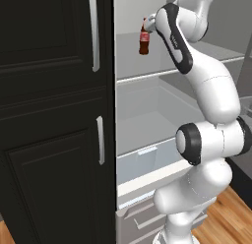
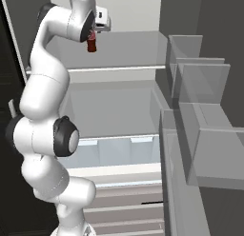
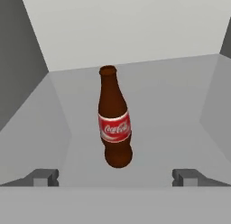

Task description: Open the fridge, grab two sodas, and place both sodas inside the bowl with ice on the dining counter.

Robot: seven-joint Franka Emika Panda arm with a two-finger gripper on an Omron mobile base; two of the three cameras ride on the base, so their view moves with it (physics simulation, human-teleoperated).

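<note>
Pale fridge (image 1: 147,115) interior open, door swung aside, shelf exposed for access. Gripper (image 3: 115,177) level with upper shelf, fingers apart, left tip (image 3: 43,177) and right tip (image 3: 187,177) well clear either side. Soda (image 3: 114,123) upright just ahead, centred between tips: approach aligned for grasp, judged. Brown cola, red label, contour glass.

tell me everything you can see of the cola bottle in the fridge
The cola bottle is a small contour bottle of brown, glass-looking material with a red band label in white script. Its mouth looks open and brown, with no cap visible. It stands upright on a pale upper fridge shelf, alone there. The end effector sits just in front, fingers spread wide to either side, not touching it. Only the shelf touches it.
</note>
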